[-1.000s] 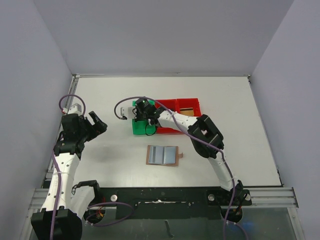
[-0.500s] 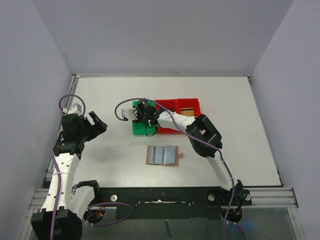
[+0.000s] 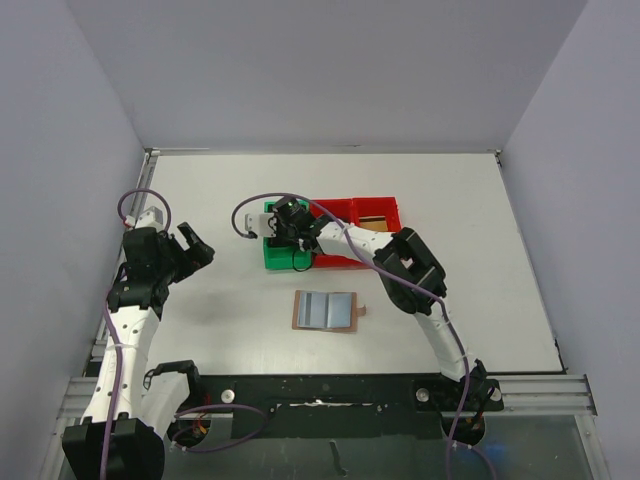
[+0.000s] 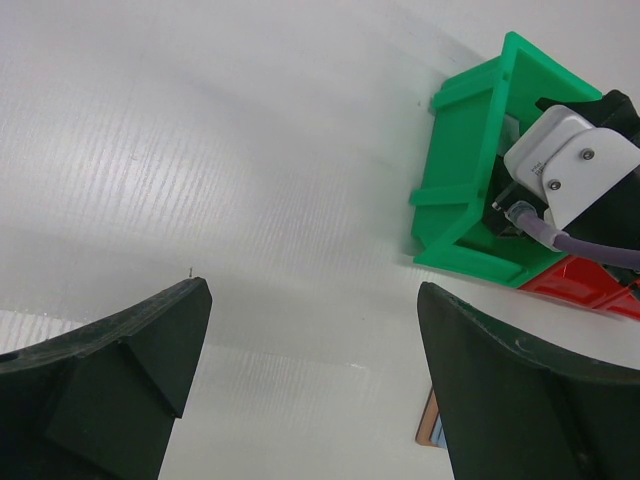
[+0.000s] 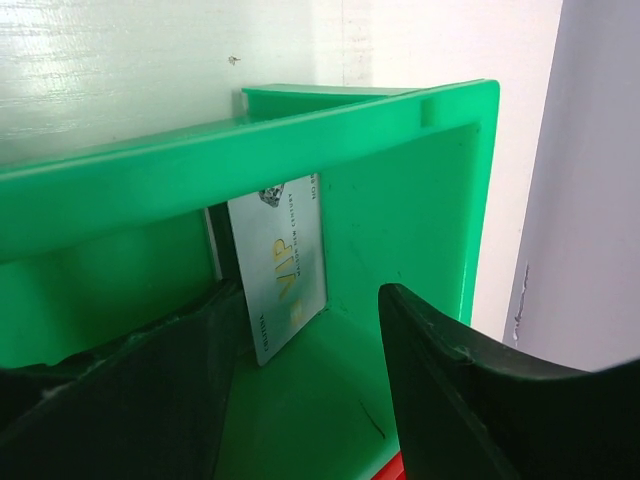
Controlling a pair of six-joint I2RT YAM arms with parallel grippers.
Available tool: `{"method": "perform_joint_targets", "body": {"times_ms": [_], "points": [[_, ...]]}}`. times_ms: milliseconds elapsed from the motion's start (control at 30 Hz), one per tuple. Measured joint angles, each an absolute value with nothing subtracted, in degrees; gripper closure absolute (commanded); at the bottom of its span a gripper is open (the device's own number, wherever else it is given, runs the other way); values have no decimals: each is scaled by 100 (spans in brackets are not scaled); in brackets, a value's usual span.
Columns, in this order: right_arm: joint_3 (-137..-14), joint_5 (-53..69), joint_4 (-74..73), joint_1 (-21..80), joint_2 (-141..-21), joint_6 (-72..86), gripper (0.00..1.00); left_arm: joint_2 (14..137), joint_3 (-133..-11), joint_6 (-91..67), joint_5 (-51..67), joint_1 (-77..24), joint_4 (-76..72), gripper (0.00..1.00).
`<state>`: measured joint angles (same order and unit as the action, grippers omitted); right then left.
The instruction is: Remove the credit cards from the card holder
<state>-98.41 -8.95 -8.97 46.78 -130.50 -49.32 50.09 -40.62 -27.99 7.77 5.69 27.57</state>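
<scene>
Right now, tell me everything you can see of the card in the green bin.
The card is a thin silver-grey rectangle, plastic by its look, with gold VIP lettering, a small diamond emblem and fine print along one edge. It stands on end inside the green bin, tilted, leaning on the wall. The right arm's fingers stand apart before it; any contact is unclear.

The white table (image 3: 480, 260) is carrying a green bin (image 3: 272, 258) under the right claw (image 3: 284, 226), red bins (image 3: 393, 222) beside it, and an open card holder (image 3: 324, 311) lying nearer the bases.
</scene>
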Motion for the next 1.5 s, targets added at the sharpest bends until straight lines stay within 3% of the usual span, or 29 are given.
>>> {"method": "perform_joint_targets", "body": {"times_ms": [867,1200,1500], "points": [[-9695,-397,-829,4534,-12654,-4101,31,5148,-4047,-2779,860,569,2744,15],[-6997,-1107,978,4125,-8921,-408,22,5181,-3913,-2674,1466,569,2543,15],[-5666,-1341,-239,3767,-7546,3409,28,5601,-3758,-2637,1752,569,2211,20]]}}
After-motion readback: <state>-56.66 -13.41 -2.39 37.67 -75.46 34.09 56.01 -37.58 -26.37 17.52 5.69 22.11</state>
